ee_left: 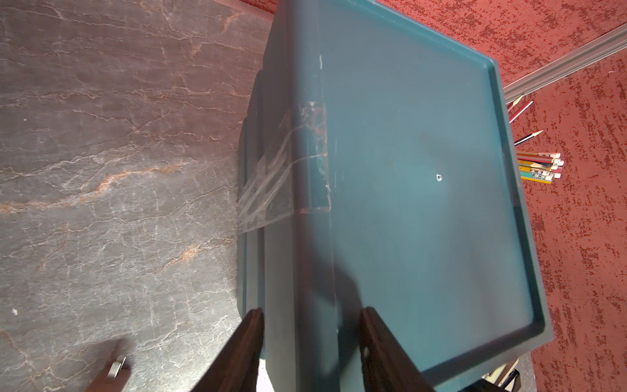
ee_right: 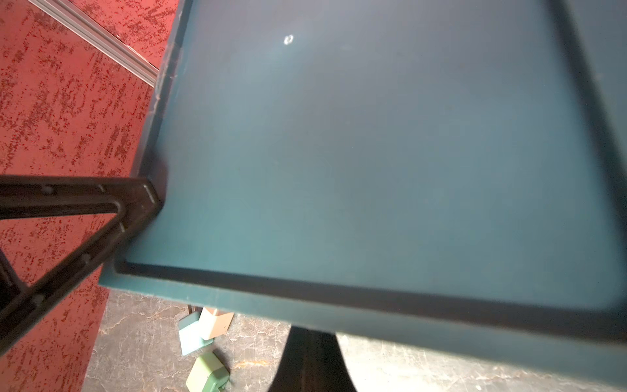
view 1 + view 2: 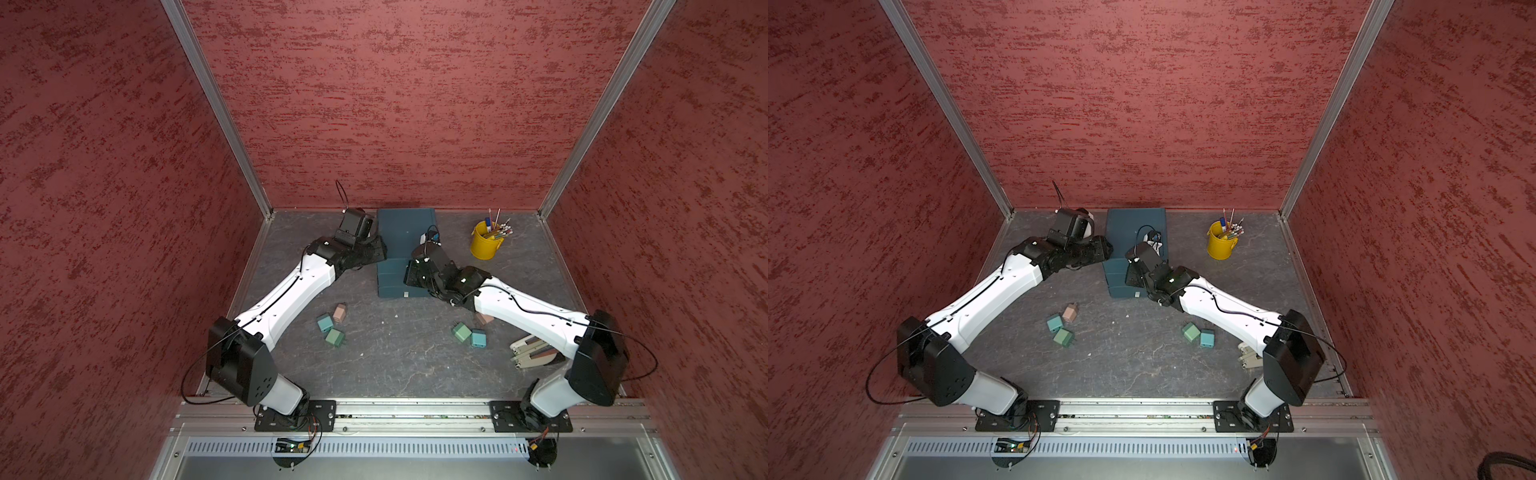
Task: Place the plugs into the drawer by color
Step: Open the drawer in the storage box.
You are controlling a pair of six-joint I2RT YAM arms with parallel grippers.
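The dark teal drawer (image 3: 405, 232) (image 3: 1136, 226) stands at the back middle. My left gripper (image 1: 310, 315) (image 3: 376, 249) straddles its top left rim, jaws closed on the rim. My right gripper (image 2: 312, 339) is shut just under the chest's front top edge, which hides its tips. A white pull tab (image 3: 406, 294) shows on the lowest front. Three plugs lie front left: pink (image 3: 340, 312), teal (image 3: 325, 322), green (image 3: 335, 337). To the right lie a green plug (image 3: 461, 332), a teal plug (image 3: 478, 338) and a pink plug (image 3: 484, 319) half under my right arm.
A yellow bucket (image 3: 484, 241) (image 3: 1221, 243) of pencils stands right of the chest. A pale stapler-like tool (image 3: 532, 353) lies partly under my right arm. Red walls close in the table on three sides, with a metal rail (image 3: 415, 409) along the front.
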